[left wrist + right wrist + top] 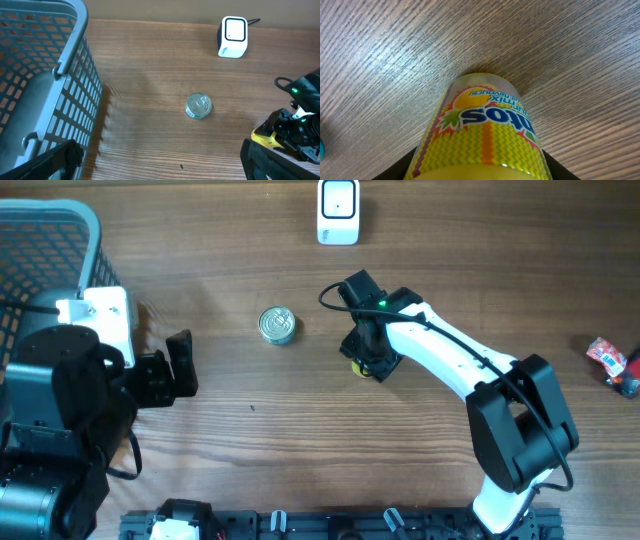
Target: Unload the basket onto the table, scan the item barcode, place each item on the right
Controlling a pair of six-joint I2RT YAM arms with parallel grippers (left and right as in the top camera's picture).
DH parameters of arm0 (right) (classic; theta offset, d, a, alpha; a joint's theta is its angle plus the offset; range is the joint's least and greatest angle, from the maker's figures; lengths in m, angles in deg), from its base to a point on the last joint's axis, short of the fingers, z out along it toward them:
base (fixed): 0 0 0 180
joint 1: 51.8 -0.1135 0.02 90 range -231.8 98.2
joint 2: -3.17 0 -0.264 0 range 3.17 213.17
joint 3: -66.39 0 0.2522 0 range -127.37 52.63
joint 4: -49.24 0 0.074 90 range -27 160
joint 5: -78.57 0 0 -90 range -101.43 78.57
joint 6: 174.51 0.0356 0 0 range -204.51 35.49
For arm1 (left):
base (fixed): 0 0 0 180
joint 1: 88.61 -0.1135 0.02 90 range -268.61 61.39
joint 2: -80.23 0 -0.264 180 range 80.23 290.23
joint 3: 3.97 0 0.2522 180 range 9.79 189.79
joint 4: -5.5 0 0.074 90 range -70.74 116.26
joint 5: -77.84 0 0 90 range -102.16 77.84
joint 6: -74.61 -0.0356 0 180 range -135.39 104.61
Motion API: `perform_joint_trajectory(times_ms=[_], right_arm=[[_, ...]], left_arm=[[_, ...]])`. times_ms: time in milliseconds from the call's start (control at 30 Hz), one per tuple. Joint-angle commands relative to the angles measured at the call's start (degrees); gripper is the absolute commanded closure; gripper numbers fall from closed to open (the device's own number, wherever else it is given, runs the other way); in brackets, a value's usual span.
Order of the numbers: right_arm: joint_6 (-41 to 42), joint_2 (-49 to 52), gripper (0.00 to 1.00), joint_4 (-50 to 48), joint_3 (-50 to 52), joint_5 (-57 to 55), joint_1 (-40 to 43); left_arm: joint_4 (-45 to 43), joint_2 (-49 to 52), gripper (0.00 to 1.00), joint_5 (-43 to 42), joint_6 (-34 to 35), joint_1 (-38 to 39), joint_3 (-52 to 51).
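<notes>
Between right fingers (400,175): yellow candy tube (485,135), standing upright; contact unclear.

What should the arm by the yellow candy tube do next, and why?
Probably squeeze firmly, then lift. The right gripper straddles the yellow candy tube on the table, but a firm grip isn't clear yet. The white scanner stands apart near the far edge, so the tube must be carried there.
</notes>
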Motion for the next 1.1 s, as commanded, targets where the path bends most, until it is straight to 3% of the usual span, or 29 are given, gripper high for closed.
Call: perform_joint_trajectory(times_ms=[0,167,500,867,1067], right_arm=[[-4.2,0.9,0.51,0.2,-0.2,4.2,0.9],[-13.9,0.9,0.51,-0.1,-0.2,21.2,4.9],[-25.2,0.9,0.52,4.2,-0.2,53.4,13.7],[-26.6,0.9,0.55,9.6,-0.2,56.1,14.5],[-27.8,0.9,0.6,7.2,-0.2,57.0,14.5]], left_arm=[[-0.1,0.0,0.0,0.8,0.8,0.1,0.1],[-0.1,0.4,0.0,0.7,0.8,0.1,0.1],[0.0,4.1,0.0,0.7,0.8,0.1,0.1],[0.0,6.3,0.0,0.7,0.8,0.1,0.1],[0.7,6.3,0.0,0.7,0.8,0.1,0.1]])
